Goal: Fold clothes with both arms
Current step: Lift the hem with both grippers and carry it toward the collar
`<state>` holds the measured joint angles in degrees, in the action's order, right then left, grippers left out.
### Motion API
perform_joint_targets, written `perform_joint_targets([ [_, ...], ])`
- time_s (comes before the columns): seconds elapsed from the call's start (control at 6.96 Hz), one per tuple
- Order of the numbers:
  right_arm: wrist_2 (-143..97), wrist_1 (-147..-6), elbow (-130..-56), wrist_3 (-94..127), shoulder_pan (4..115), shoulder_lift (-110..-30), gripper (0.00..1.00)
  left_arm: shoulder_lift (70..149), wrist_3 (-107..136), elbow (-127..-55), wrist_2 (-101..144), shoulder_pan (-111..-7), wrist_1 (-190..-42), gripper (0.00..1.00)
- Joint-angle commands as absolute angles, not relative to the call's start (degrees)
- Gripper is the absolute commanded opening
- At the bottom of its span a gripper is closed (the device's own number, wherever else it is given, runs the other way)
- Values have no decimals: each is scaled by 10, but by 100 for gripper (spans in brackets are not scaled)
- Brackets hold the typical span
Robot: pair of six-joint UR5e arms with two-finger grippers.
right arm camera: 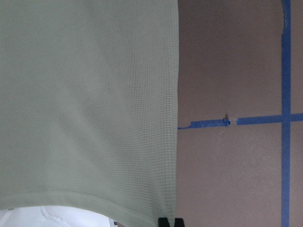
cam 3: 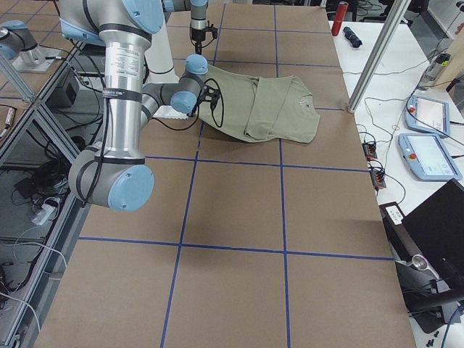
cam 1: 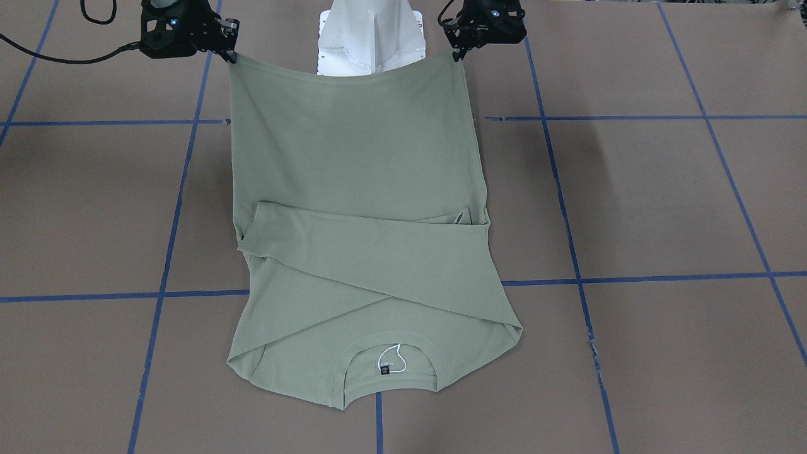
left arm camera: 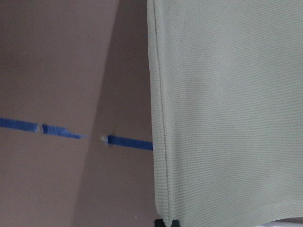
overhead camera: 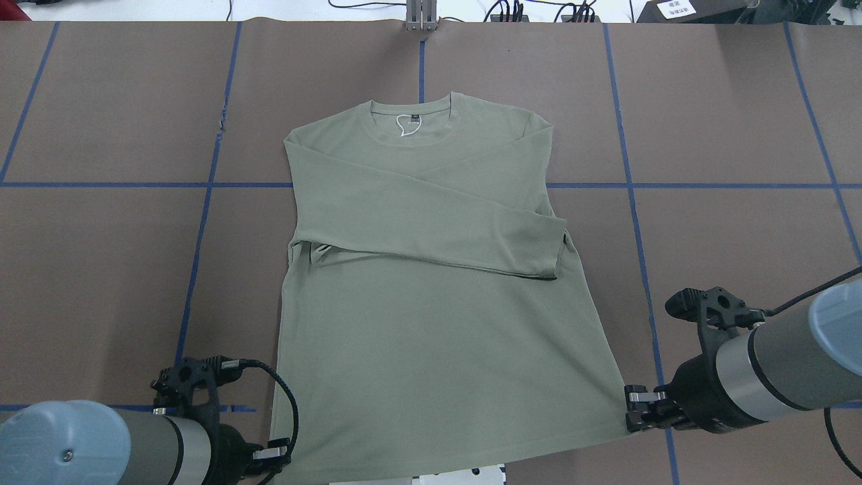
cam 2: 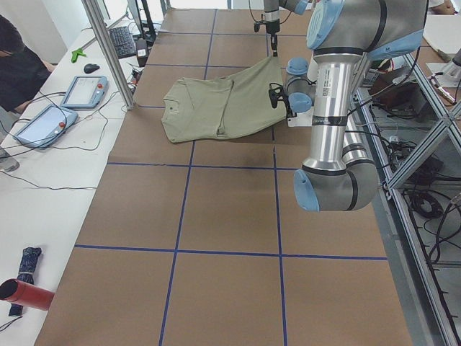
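The pale sage-green shirt [cam 1: 353,157] lies on the brown table with its neckline, dark label [cam 1: 385,370] and white loop at the far end from the robot. Both sleeves are folded across the chest. My left gripper [cam 1: 457,53] is shut on one hem corner and my right gripper [cam 1: 230,55] is shut on the other. The hem hangs raised between them and sags in the middle. In the overhead view the left gripper [overhead camera: 276,455] and right gripper [overhead camera: 633,404] stand at the shirt's [overhead camera: 431,323] near corners. Each wrist view shows the hem corner [left arm camera: 227,118] [right arm camera: 85,104] pinched at the bottom edge.
The white pedestal base [cam 1: 369,38] stands just behind the lifted hem. Blue tape lines [cam 1: 630,118] grid the table. A side bench holds tablets [cam 2: 83,91] and a red cylinder [cam 2: 25,294], with an operator [cam 2: 18,65] beside it. A metal post [cam 2: 112,54] stands at the table's edge.
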<state>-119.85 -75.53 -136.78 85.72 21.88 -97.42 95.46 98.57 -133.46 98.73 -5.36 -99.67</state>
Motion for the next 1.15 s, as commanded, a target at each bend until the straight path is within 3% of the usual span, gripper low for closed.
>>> perform_joint_targets([
  [0.0,-1206,-755,-1381,857,214,-980,0,938,992,-1353,988,-40,-997,0],
  [0.29,-1206,-755,-1362,848,277,-945,0,948,987,-1351,988,-66,-997,0],
  [0.57,-1207,-755,-1315,825,369,-884,0,959,956,-1348,1001,-164,-997,0],
  [1.01,-1208,-754,-1223,803,472,-788,0,1035,911,-1272,1030,-300,-970,0],
])
